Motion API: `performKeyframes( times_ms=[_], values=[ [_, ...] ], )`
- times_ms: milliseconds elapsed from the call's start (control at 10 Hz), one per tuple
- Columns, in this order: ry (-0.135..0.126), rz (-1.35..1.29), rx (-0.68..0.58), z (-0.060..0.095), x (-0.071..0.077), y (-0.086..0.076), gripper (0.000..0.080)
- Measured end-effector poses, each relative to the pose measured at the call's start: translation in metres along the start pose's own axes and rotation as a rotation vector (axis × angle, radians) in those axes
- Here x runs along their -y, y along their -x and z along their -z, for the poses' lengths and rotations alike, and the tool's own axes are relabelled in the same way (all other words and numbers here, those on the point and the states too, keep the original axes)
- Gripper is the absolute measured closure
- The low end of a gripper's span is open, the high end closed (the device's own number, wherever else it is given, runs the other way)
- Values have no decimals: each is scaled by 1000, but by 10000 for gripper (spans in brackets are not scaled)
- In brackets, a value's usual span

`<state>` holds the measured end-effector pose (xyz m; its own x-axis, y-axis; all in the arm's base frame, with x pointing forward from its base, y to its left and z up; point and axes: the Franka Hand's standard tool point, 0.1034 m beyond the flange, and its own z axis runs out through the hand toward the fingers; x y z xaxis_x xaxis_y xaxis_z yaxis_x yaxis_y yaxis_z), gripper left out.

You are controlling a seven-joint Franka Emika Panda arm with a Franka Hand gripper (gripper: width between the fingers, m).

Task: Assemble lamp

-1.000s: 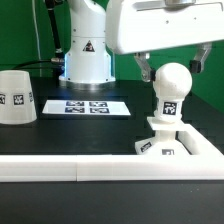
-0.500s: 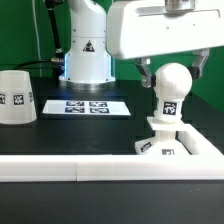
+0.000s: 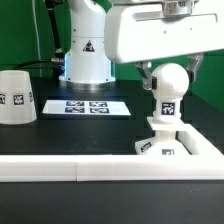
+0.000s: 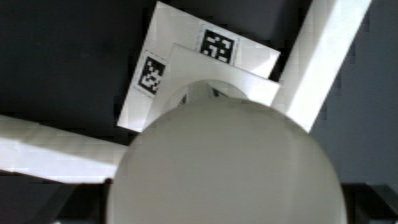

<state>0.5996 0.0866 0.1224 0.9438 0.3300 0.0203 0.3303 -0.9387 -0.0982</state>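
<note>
The round bulb (image 3: pixel 171 85) stands upright on its neck in the flat square base (image 3: pixel 180 148) at the exterior view's right. My gripper (image 3: pixel 170 78) hangs over it, closed on the bulb, with one finger touching each side of its round top. In the wrist view the bulb (image 4: pixel 222 160) fills most of the picture, with the tagged base (image 4: pixel 187 70) behind it and my gripper (image 4: pixel 217 205) straddling it. The tapered shade (image 3: pixel 17 97) stands alone at the exterior view's far left.
The marker board (image 3: pixel 86 105) lies flat at the middle back, in front of the arm's pedestal (image 3: pixel 86 50). A white rail (image 3: pixel 60 168) runs along the table's front edge, and another white rail (image 4: pixel 329 50) passes beside the base.
My gripper has come down a little, so its fingers now reach lower beside the bulb. The bulb has shifted slightly left; the base and shade have not moved.
</note>
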Motion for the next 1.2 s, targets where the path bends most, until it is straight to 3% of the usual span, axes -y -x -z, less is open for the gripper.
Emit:
performKeyframes(
  times_ms=[300, 900, 1200],
  values=[
    [-3, -45, -3, 0, 0, 0, 223],
    [-8, -619, -80, -2, 9, -5, 220],
    [-31, -919, -77, -2, 10, -5, 220]
  ],
)
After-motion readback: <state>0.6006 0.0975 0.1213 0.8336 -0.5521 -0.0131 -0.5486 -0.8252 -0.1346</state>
